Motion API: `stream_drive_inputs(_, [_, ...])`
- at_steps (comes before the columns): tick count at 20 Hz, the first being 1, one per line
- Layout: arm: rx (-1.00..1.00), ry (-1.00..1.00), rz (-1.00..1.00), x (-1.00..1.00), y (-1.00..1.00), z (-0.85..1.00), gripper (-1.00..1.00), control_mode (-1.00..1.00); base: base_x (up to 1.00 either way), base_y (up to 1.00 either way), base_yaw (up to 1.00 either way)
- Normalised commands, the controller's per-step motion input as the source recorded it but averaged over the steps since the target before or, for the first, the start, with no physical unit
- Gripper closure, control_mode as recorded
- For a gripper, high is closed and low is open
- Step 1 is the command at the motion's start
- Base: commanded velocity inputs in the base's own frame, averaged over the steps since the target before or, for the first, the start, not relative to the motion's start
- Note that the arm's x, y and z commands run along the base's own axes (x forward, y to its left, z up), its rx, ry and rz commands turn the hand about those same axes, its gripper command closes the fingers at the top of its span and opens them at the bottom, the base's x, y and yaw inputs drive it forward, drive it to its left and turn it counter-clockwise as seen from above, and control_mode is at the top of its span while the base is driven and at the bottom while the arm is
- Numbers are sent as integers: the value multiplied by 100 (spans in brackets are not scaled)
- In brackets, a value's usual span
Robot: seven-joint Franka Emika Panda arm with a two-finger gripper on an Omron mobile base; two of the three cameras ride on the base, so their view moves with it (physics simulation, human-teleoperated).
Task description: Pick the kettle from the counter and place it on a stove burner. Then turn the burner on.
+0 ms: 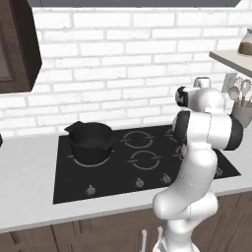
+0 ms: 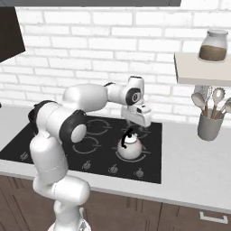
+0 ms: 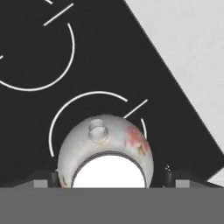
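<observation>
One kettle (image 2: 130, 148) sits on the front right stove burner (image 3: 70, 114) of the black cooktop, directly under our gripper (image 2: 137, 122). We see the fingers (image 3: 168, 177) spread wide on either side of the dome, released and touching nothing. Farther left, a black pot (image 1: 90, 141) occupies another burner. Beyond, counter (image 2: 189, 167) and utensil holder (image 2: 209, 125).
</observation>
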Motion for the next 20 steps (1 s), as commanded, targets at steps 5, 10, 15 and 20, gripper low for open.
stream_drive_inputs(5, [3, -23, 16, -91, 0, 61, -100, -100, 0, 0, 0])
stream_drive_inputs(10, [0, -7, 36, -100, -18, 5, -100, -100, 0, 0, 0])
stream_drive_inputs(15, [0, 0, 45, -98, -42, -9, -100, -100, 0, 0, 0])
stream_drive_inputs(20, [0, 5, 47, -54, -50, -28, -100, -100, 0, 0, 0])
